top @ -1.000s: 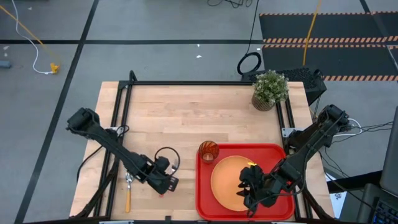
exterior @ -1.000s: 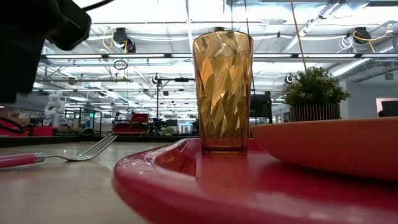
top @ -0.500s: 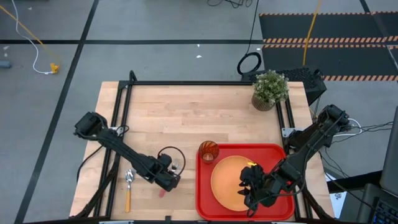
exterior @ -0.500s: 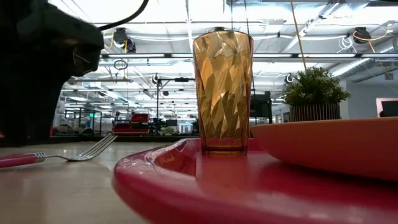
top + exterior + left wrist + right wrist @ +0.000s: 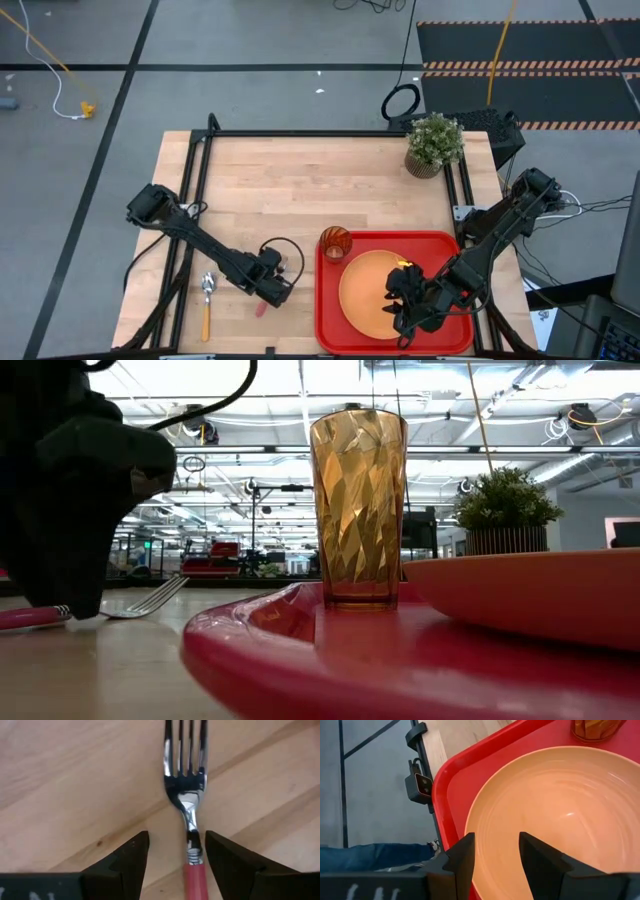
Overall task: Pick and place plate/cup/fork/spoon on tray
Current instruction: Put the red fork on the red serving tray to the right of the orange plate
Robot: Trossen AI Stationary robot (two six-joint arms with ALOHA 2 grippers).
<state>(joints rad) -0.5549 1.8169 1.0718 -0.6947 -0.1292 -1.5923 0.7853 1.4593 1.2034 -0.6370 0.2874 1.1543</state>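
Looking straight down from the high view, we see the red tray [image 5: 330, 300] at the near right part of the wooden table [image 5: 300, 180], with the orange plate [image 5: 370, 295] lying flat in it and the amber cup [image 5: 335, 243] standing upright in its far left corner. The right gripper [image 5: 400, 300] hangs over the plate's right side. The left gripper [image 5: 283, 290] sits low just left of the tray, over the fork [image 5: 261, 308], of which only a bit of pink-red handle shows. The spoon [image 5: 207, 302] lies well to the left, its long axis running near to far, bowl toward the far side and orange handle toward the near edge. A potted plant [image 5: 434, 143] stands at the far right corner.

From the low view, we find the fork [image 5: 120, 608] lying flat on the wood, tines pointing right toward the tray [image 5: 300, 650], its handle passing behind the dark bulk of the left gripper [image 5: 70, 510]. The cup [image 5: 358, 510] stands upright on the tray beside the plate [image 5: 520, 595], with the plant [image 5: 508, 510] behind.

In the left wrist view, we see the left gripper [image 5: 177, 857] with its fingers [image 5: 132, 855] spread apart on either side of the fork [image 5: 187, 795], around the neck where metal meets handle, without pressing on it. The fork's long axis runs straight away from the camera, tines at the far end.

In the right wrist view, the right gripper [image 5: 497, 857] holds its fingers [image 5: 465, 855] apart above the plate [image 5: 560, 820], holding nothing; the tray [image 5: 455, 785] rim curves around it and the cup [image 5: 595, 730] base shows beyond.
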